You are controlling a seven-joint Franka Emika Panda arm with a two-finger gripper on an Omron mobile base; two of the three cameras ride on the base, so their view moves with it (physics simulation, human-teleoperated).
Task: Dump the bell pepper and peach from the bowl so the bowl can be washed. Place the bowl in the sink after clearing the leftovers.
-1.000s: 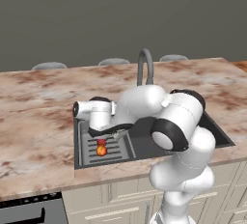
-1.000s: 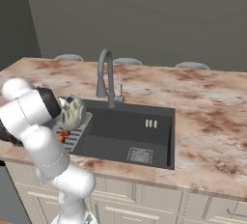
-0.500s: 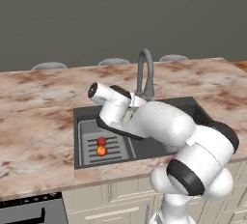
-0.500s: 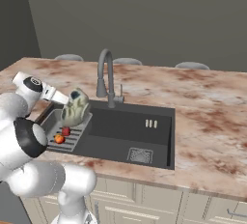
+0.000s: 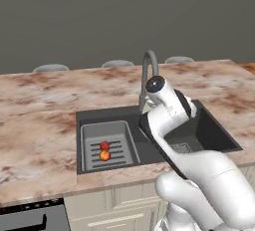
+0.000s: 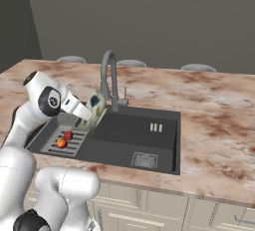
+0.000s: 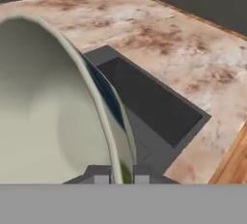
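My claw [image 7: 119, 174] is pinched on the rim of the pale greyish-cream round bowl [image 7: 53, 107], held tilted and empty above the dark grey rectangular sink [image 6: 144, 138] beside the grey gooseneck tap [image 6: 110, 78]. The deep red bell pepper [image 5: 104, 146] and orange-yellow peach [image 5: 104, 155] lie touching in the ribbed tray section. With only a thin rim grip, I judge the bowl could slip or knock the tap as I lower it; speckled pink-brown stone counter [image 6: 214, 110] surrounds the basin under a plain grey wall [image 6: 164, 16].

Kitchen, marble-look counter [image 5: 40, 105], sink [image 6: 144, 135] with tap [image 6: 108, 75], probably cabinet drawers [image 6: 149, 212] below
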